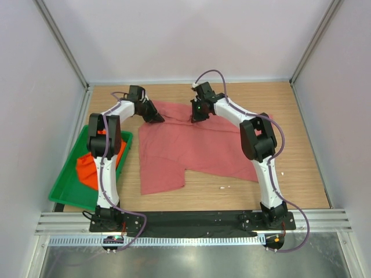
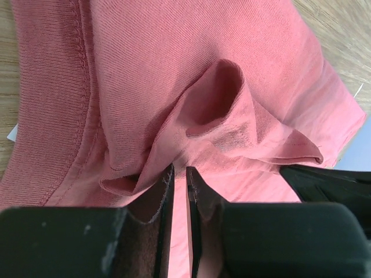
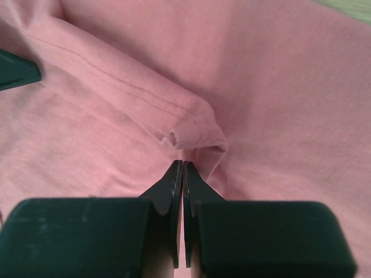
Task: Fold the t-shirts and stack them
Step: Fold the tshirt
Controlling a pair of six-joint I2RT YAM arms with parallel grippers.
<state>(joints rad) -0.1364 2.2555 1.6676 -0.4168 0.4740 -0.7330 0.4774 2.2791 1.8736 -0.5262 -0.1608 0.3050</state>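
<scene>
Shirts first: the pink shirt lies on the table with its far side folded over, rumpled, with an uneven, notched near edge. The orange shirt is crumpled in the green tray just off the pink shirt's left side. I judge the task barely begun: only a first fold is made on the pink shirt and nothing is stacked, so the rest of the folding and the stacking remain. Both tools are down on the edge of the pink shirt's folded-over layer. The left gripper is near its left end, jaws drawn almost together on a raised pleat of pink cloth beside the ribbed collar band. The right gripper is further along that edge toward the middle, jaws pressed together with a stitched hem fold nipped at their tips, as far as my wrist view shows. This looks to me like the end of a first fold, carrying the far edge toward the near one. For room, bare wood shows beyond the pink shirt's far edge, along its right side and in front of its near edge. The tray crowds its left side, and the enclosure walls stand close past that. I would watch the left elbow, which hangs over the tray.
</scene>
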